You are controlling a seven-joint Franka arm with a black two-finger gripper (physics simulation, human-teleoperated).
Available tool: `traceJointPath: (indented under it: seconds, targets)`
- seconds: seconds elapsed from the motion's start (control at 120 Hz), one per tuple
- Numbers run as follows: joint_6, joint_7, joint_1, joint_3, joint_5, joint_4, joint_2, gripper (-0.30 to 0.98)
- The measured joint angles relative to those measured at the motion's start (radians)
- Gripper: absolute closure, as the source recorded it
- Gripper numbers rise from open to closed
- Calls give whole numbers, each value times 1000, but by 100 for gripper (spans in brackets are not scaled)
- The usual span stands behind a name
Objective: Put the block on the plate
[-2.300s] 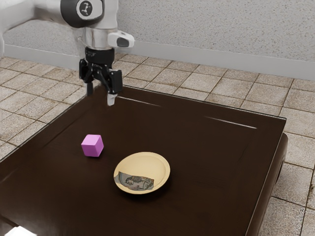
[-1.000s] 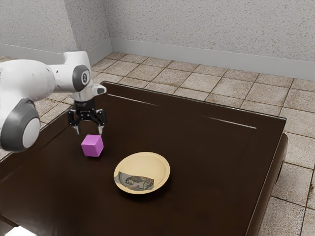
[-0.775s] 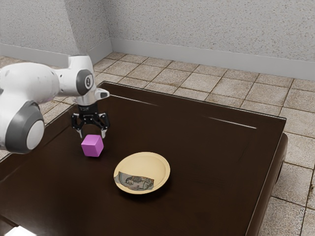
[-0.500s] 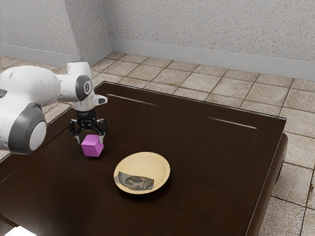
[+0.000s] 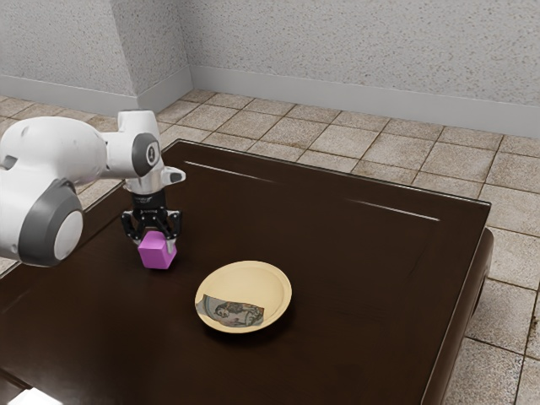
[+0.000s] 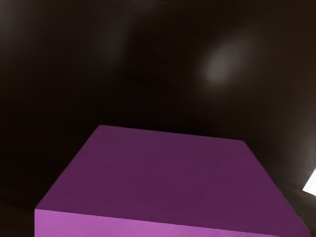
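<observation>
A pink-purple block [image 5: 154, 258] is seen on a dark brown worktop [image 5: 363, 278], held between the two fingers of a black claw [image 5: 155, 245], which is closed on it from both sides. The white and grey arm [image 5: 63, 148] is reached in from the exterior view's left. Near the block, but apart from it, a round, pale yellow plate [image 5: 253, 278] is set, its surface marked with a grey-green printed patch [image 5: 232, 312]. In the wrist view, the block's broad, flat top is shown close beneath the claw, above a brighter side face.
</observation>
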Motion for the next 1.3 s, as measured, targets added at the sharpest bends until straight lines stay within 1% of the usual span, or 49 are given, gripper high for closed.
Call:
traceJointPath:
  seconds: [0.067,0.15,0.292,0.4,0.533,0.7,0.833,0.933,1.05,1.158,1.3]
  targets:
    - [-1,0,-1,1,3,1,-5,30]
    - [-5,-1,-3,3,13,3,-46,33]
    - [-21,-2,-6,6,37,2,-126,34]
    - [-35,-3,-19,-1,49,2,-154,34]
    - [-47,-4,-97,-5,53,10,-174,35]
    - [-61,-5,-231,-11,55,5,-208,35]
    - [-69,-5,-277,-66,65,-4,-247,35]
    - [-68,-6,-301,-104,77,-61,-306,35]
    - [-55,-6,-305,-116,94,-167,-369,35]
    - [-32,-6,-305,-126,100,-239,-382,35]
    - [0,-6,-305,-140,100,-295,-384,34]
